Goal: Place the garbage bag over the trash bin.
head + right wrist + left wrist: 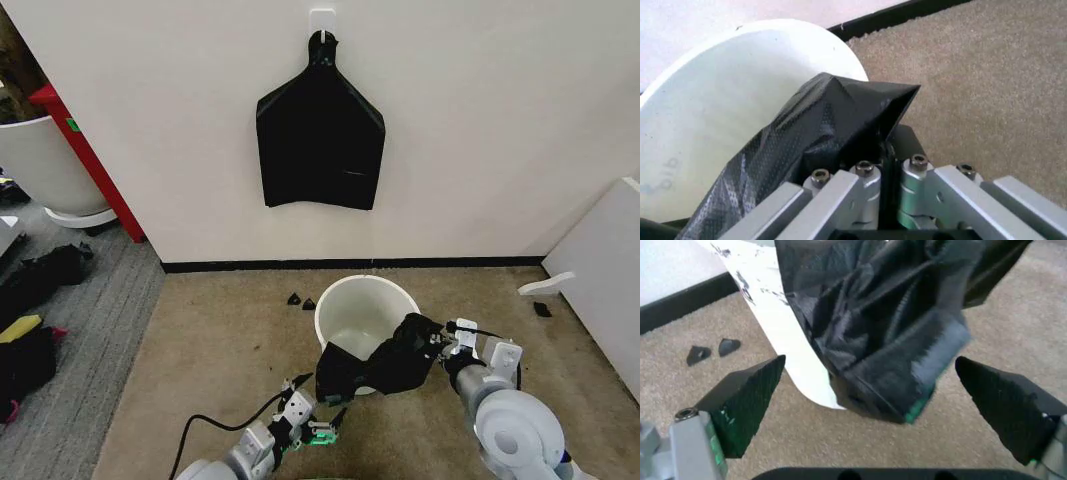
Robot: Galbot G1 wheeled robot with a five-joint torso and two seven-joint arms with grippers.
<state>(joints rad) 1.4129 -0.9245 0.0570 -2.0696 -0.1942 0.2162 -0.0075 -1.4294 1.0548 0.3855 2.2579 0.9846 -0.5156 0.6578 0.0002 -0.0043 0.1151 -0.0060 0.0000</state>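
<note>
Your right gripper (437,347) was clenched on the garbage bag (375,367), which hung over the near rim of the trash bin (345,300). Your left gripper (318,425) (jaws spread wide) sat just below its loose corner. You needed that corner pinched, then spread. The bag's long axis ran across the rim, left to right.

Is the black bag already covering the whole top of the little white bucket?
No, the garbage bag only drapes over the near edge of the trash bin, whose open inside is plainly showing.
</note>
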